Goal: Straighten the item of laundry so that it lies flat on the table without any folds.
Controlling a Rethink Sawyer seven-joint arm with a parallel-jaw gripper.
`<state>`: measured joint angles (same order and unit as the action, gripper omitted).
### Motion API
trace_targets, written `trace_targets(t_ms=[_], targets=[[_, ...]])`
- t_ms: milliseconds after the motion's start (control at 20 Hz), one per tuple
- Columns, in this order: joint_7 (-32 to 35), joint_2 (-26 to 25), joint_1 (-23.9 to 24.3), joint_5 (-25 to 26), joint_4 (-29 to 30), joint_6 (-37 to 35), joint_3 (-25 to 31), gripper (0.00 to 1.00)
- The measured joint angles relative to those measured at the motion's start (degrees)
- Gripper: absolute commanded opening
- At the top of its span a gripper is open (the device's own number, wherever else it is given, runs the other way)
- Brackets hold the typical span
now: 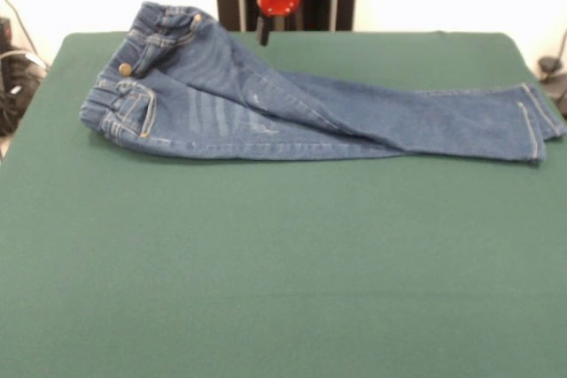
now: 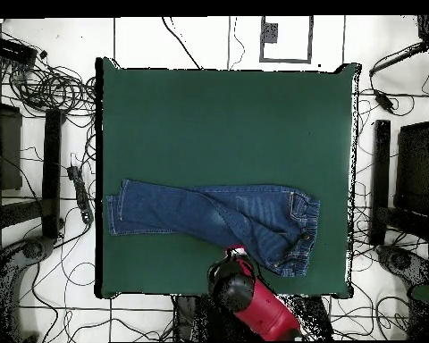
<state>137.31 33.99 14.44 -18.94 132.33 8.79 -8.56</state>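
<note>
The item of laundry (image 1: 292, 112), a small pair of blue jeans, lies across the far half of the table (image 1: 266, 263). Its waistband and brass button are at the left in the front view and its leg cuffs at the right. The waist end is twisted and bunched, and one leg lies crossed over the other. In the overhead view the jeans (image 2: 209, 214) stretch from cuffs at the left to waist at the right on the table (image 2: 227, 116). My gripper (image 1: 263, 34) hangs at the table's far edge, just behind the jeans' waist end, holding nothing. In the overhead view the gripper (image 2: 235, 254) sits beside the jeans' lower edge.
My red and black arm (image 2: 254, 302) reaches over the table edge by the base. Cables and dark equipment (image 2: 39, 89) lie on the floor around both short sides of the table. Green tabletop spreads wide on the side away from the base.
</note>
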Motion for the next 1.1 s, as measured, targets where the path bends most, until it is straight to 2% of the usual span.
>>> trace_targets(t_ms=[550,600,1100], targets=[[0.26,1.53,-4.92,-3.78,-0.07,-0.63,-0.32,0.00],[0.26,1.84,-6.10,-4.54,-0.27,-1.59,-0.51,1.00],[0.26,1.75,-7.70,-5.51,-1.87,-4.53,-1.80,1.00]])
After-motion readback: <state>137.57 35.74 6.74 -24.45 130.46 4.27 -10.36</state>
